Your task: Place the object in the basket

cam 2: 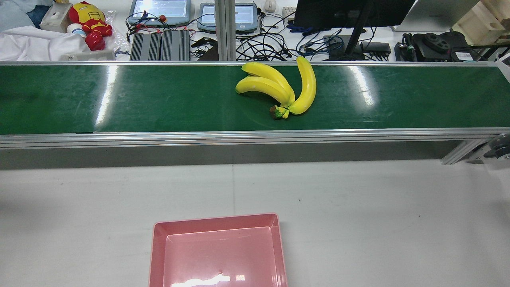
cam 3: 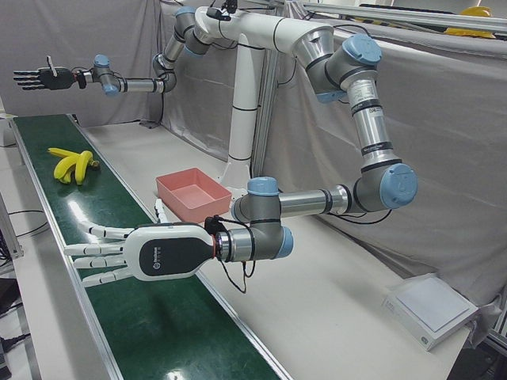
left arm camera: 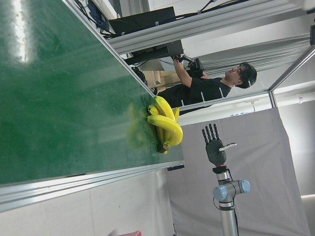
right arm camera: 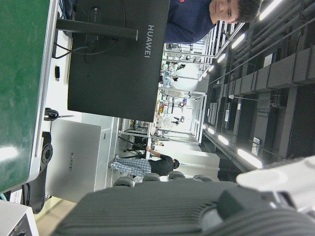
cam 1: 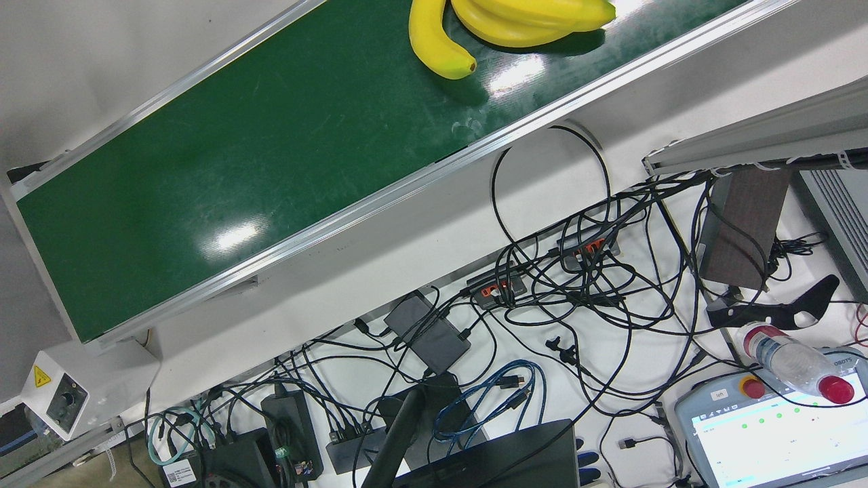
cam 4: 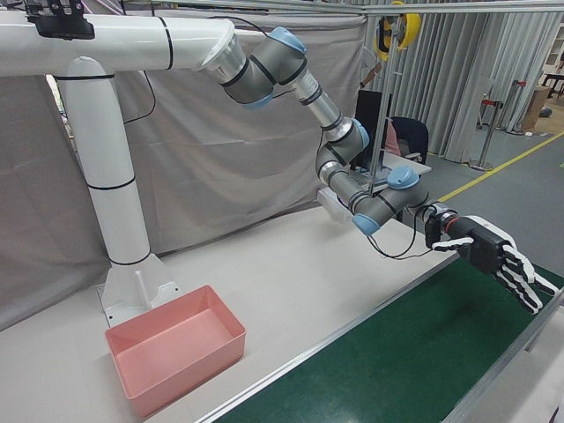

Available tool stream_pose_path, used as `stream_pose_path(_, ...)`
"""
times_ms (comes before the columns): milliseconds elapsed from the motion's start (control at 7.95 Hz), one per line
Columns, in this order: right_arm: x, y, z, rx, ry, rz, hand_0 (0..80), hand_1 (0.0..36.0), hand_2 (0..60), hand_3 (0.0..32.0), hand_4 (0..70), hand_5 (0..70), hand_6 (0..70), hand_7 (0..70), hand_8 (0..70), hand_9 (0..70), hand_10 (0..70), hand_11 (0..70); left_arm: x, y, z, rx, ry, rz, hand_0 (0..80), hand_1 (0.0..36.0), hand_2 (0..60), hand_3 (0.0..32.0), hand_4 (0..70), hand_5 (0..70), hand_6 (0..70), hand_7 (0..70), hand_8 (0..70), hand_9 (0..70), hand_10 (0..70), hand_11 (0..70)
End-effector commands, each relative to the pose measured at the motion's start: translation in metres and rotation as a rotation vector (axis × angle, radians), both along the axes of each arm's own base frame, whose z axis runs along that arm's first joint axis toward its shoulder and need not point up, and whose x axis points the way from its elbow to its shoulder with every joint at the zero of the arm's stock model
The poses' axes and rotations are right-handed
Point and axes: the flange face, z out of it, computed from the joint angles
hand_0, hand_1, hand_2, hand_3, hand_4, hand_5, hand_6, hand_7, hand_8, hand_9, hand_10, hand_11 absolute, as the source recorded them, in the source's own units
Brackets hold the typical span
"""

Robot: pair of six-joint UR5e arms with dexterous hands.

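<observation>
- Bananas, a yellow bunch, lying flat on the green belt, roughly mid-length, at about 12 o'clock from the pink basket in the rear view, well apart from it.
- Brown-green stem end pointing to 6 o'clock, toward the basket side of the belt; tips fanning out between 10 and 12 o'clock, so long axis running mostly across the belt.
- Smooth and glossy, curved, unmarked skin; probably a rigid model, likely to roll or slide if pinched on one fruit only.
- Left hand well above the belt, empty, fingers spread wide and levelled across the belt, palm toward the bunch, which lies well ahead of it.
- Right hand held about as high beyond the far side of the bunch, empty, fingers straight and parted.
- Seems closer along the belt on the right side, at about the same height; looks better lined up on the left side.
- Not yet grasped; basket holding nothing.
</observation>
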Motion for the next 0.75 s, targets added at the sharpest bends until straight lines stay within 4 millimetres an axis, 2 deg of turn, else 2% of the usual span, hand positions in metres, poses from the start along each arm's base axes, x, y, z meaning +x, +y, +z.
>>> stream_pose_path(0,0.0,0.0,0.0,0.0,0.0,0.0,0.0,0.0,0.0,0.0,0.0,0.0,0.0,0.0,0.0,0.0,0.0,0.0,-0.0016,0.0011,-0.0052,0.002,0.0,-0.002,54.1,13.3,0.0,10.2,11.0,19.5,1.2,6.5,9.1,9.3,3.5,6.9)
stream_pose_path(629,0.0,0.0001,0.0007,-0.001,0.0,0.0,0.0,0.0,0.0,0.0,0.0,0.0,0.0,0.0,0.0,0.0,0.0,0.0,-0.0046,0.0018,-0.0049,0.001,-0.001,-0.007,54.0,13.7,0.0,10.2,11.1,19.9,1.4,6.6,8.6,9.2,3.7,7.2)
